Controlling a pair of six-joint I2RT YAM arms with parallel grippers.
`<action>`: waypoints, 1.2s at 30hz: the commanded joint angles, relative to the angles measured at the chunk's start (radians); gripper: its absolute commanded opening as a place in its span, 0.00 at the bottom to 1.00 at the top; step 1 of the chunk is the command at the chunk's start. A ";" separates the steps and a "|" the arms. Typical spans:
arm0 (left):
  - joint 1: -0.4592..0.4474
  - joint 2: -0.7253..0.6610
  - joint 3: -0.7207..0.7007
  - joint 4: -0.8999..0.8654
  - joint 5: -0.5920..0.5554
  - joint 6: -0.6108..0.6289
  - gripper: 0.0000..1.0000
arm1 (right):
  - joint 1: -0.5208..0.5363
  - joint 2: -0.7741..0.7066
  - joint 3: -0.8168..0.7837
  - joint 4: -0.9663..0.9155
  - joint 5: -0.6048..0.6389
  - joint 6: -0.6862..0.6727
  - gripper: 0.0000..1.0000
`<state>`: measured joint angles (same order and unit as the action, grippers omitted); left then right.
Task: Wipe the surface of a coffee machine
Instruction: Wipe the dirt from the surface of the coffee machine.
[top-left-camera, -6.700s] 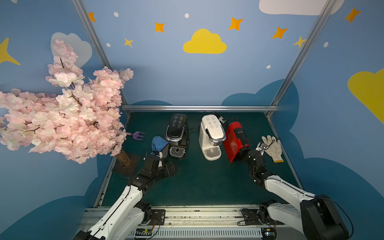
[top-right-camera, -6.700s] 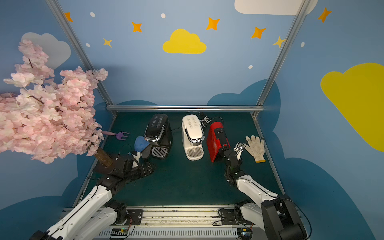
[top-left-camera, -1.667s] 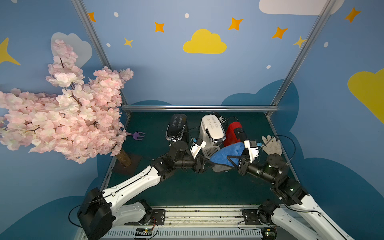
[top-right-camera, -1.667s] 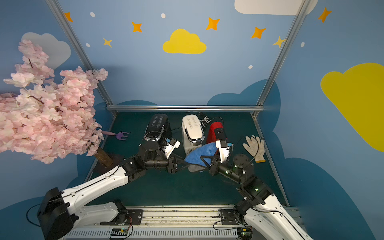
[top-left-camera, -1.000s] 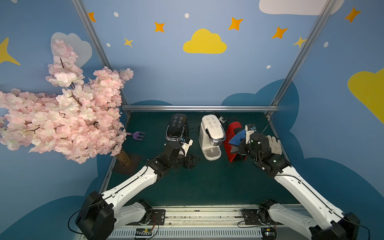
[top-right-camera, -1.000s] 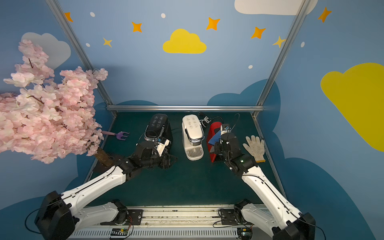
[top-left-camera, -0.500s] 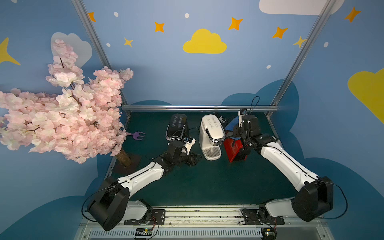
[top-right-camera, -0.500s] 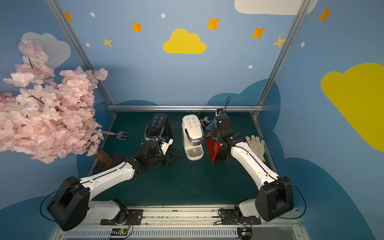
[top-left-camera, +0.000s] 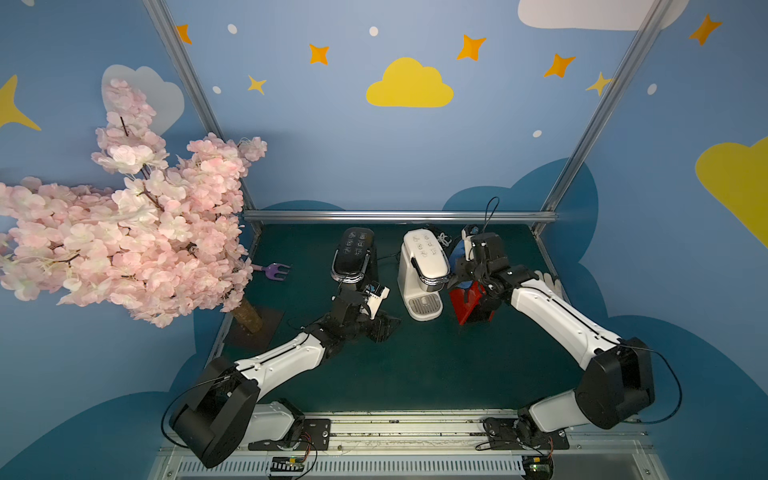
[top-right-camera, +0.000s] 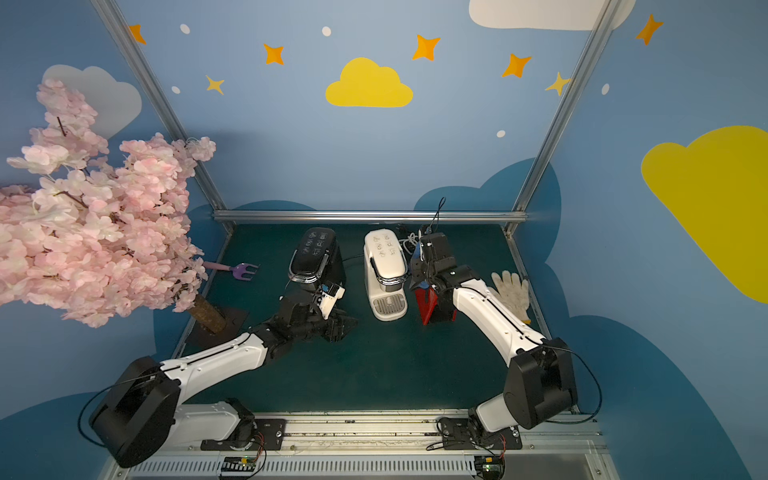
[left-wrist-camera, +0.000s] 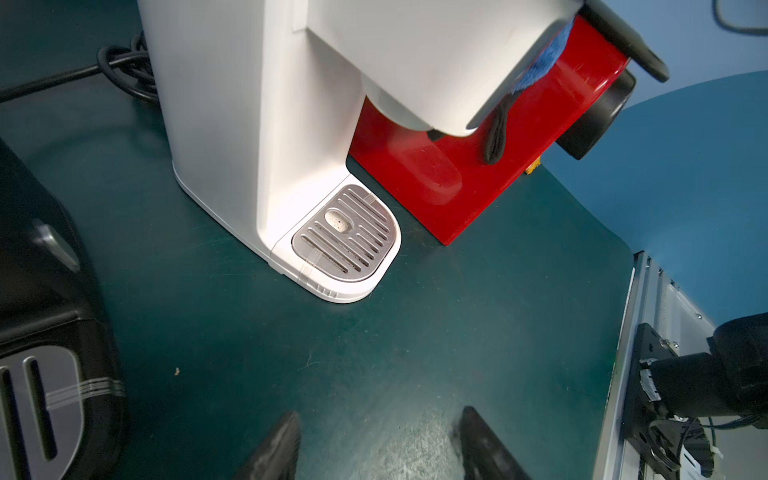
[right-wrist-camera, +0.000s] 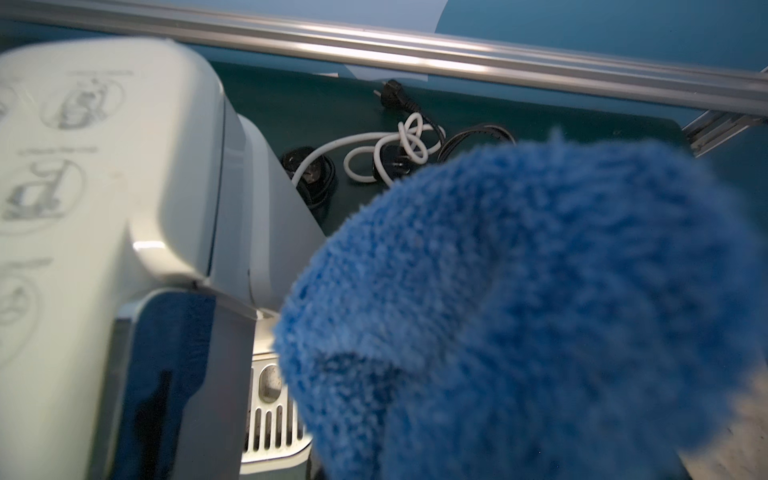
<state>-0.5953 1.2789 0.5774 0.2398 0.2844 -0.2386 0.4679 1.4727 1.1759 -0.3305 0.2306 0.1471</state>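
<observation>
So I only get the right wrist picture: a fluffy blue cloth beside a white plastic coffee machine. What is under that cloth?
Observer: The fluffy blue cloth sits on top of a glossy red coffee machine, which stands right next to the white plastic coffee machine.
Visitor: And the other arm?
Observer: The left tool is open and empty, low over the dark green mat by a black coffee machine.
Visitor: Anything else lying around?
Observer: A white knitted glove lies to the right of the red machine, near the mat's edge.

Pink blossom tree (top-left-camera: 124, 232), purple toy rake (top-left-camera: 276, 272), white glove (top-right-camera: 511, 291)
</observation>
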 joint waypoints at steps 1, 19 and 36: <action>0.005 -0.034 -0.009 0.026 0.001 0.016 0.62 | 0.019 -0.033 -0.050 -0.037 -0.001 0.009 0.00; 0.005 0.010 -0.011 0.031 -0.027 0.042 0.62 | 0.045 -0.024 -0.178 0.076 0.099 0.029 0.00; 0.024 0.083 0.006 0.032 -0.044 0.030 0.62 | -0.024 -0.293 -0.155 0.122 0.091 0.006 0.00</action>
<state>-0.5808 1.3624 0.5682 0.2638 0.2497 -0.2100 0.4664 1.2289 1.0302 -0.2642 0.3035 0.1562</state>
